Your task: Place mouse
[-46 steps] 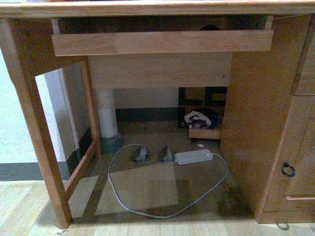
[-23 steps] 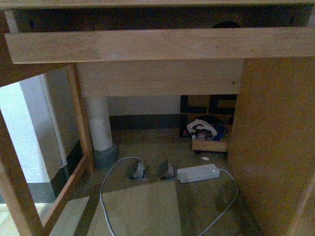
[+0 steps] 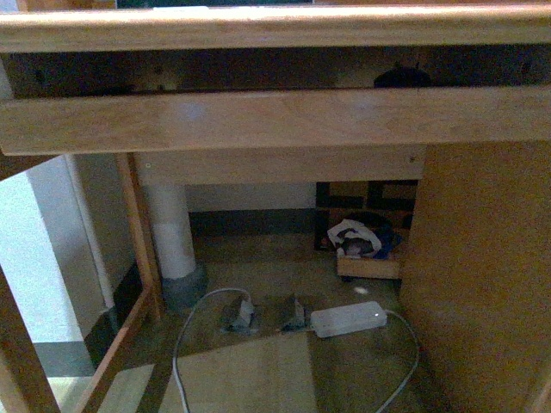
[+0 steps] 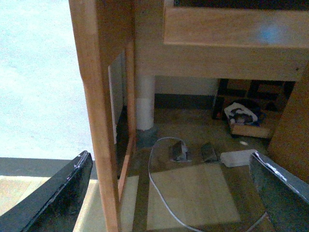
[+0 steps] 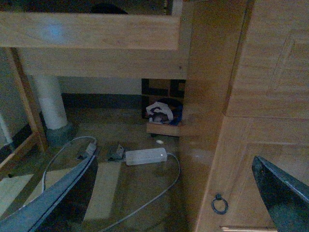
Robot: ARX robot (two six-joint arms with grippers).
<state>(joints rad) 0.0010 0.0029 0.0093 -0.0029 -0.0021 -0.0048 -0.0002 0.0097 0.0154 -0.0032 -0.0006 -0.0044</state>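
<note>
The mouse (image 3: pixel 402 77) shows as a small black dome on the pull-out shelf (image 3: pixel 258 120) under the desktop, towards its right end. Its top also shows in the right wrist view (image 5: pixel 108 8), above the shelf's front rail. My left gripper (image 4: pixel 166 193) is open and empty, its dark fingers (image 4: pixel 53 193) spread wide beside the desk's left leg (image 4: pixel 99 111). My right gripper (image 5: pixel 169 198) is open and empty in front of the drawer cabinet. Both grippers sit well below the mouse. Neither shows in the front view.
A white power brick (image 3: pixel 348 318) with a grey cable lies on the floor under the desk, next to two floor sockets (image 3: pixel 239 317). A wooden box of cloth (image 3: pixel 366 249) stands at the back. The drawer cabinet with a ring handle (image 5: pixel 218 204) is on the right.
The front view has closed in on the desk and risen. The shelf's front rail now fills the upper frame, the desktop edge shows above it, and the mouse shows more plainly.
</note>
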